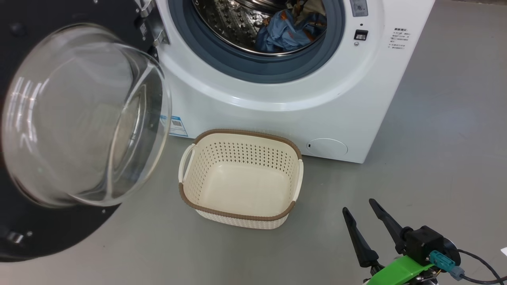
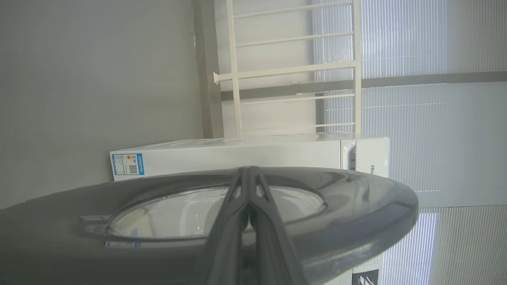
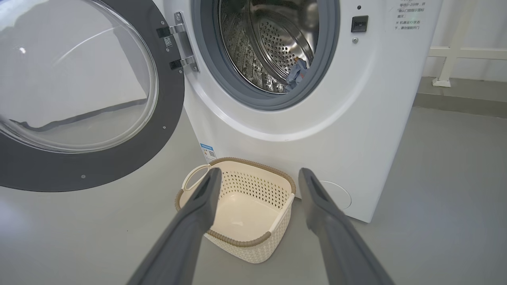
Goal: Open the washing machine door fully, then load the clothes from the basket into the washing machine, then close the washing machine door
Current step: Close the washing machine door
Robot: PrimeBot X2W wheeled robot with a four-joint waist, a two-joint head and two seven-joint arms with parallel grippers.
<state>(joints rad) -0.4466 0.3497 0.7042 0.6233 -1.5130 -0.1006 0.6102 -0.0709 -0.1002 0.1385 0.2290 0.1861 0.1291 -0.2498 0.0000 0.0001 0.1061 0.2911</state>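
The washing machine (image 1: 277, 91) stands with its door (image 1: 79, 114) swung wide open to the left. Blue clothes (image 1: 289, 33) lie inside the steel drum. On the floor in front sits the cream basket (image 1: 241, 178), nothing in it; the basket (image 3: 237, 206) appears between my right fingers. My right gripper (image 1: 362, 211) hovers open at the lower right, short of the basket. My left gripper (image 2: 248, 174) is shut with nothing in it, its tips against the outer face of the door (image 2: 356, 206).
Grey floor spreads to the right of the machine. A white railing (image 2: 293, 71) and window blinds stand behind the machine. A white post (image 3: 447, 51) rises at the far right. The open door takes up the space on the left.
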